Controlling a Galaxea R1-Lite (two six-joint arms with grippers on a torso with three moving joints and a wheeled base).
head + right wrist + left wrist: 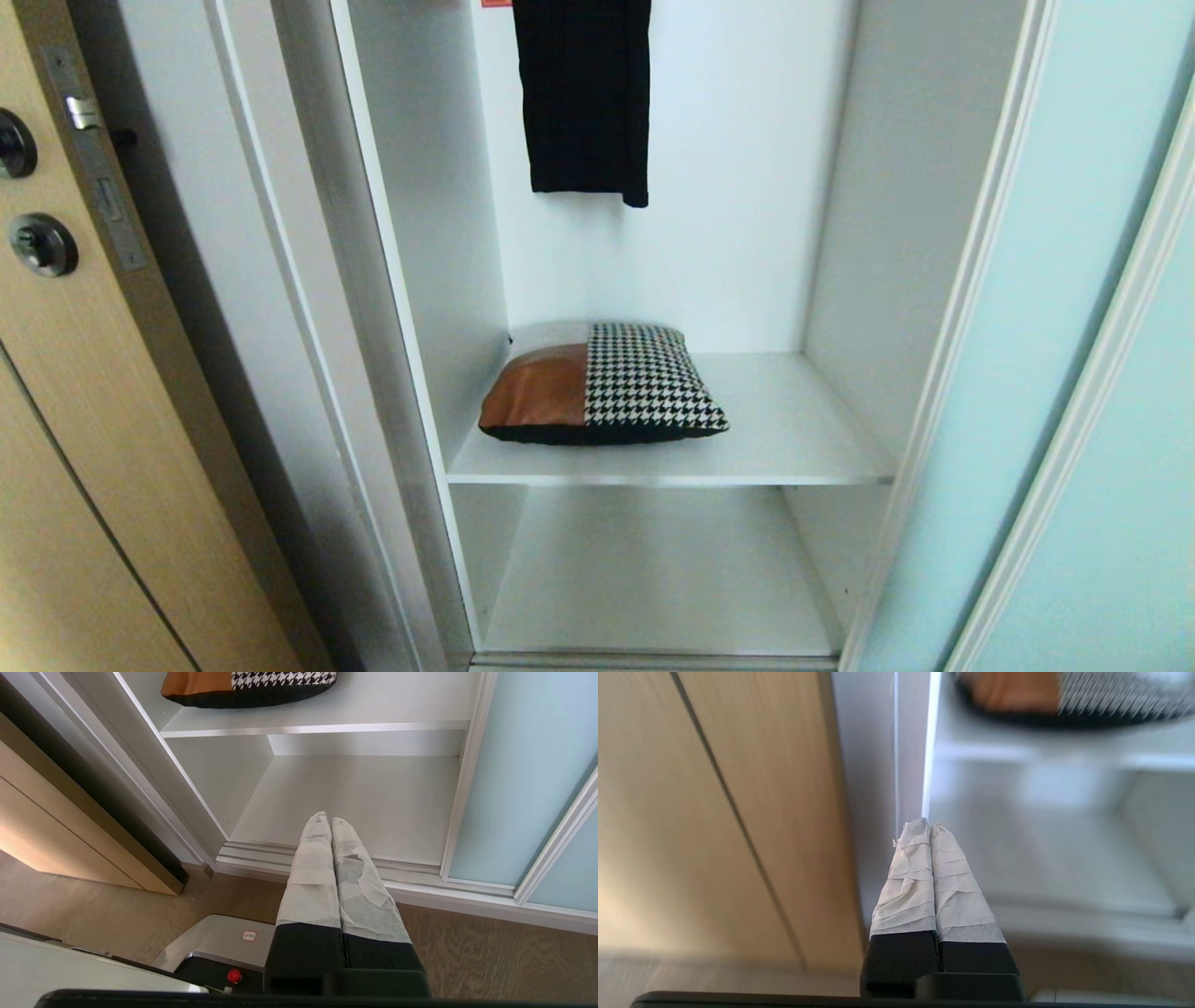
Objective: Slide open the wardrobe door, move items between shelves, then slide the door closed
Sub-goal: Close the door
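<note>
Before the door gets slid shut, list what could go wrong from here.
1. The pillow lies near the front edge of the upper shelf, toward its left side; a clumsy grab might drag it off.
2. Both the left gripper and the right gripper are shut and empty, so either must open before any grasp.
3. The black garment hangs above the pillow and might snag an arm reaching in.

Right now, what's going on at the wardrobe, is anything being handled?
Nothing is held. The sliding wardrobe door stands open to the right. The patchwork pillow lies on the upper shelf, toward its left side; the lower shelf below has nothing on it. A dark garment hangs above. The left gripper and right gripper are both shut and empty, outside the wardrobe, low in front of it.
</note>
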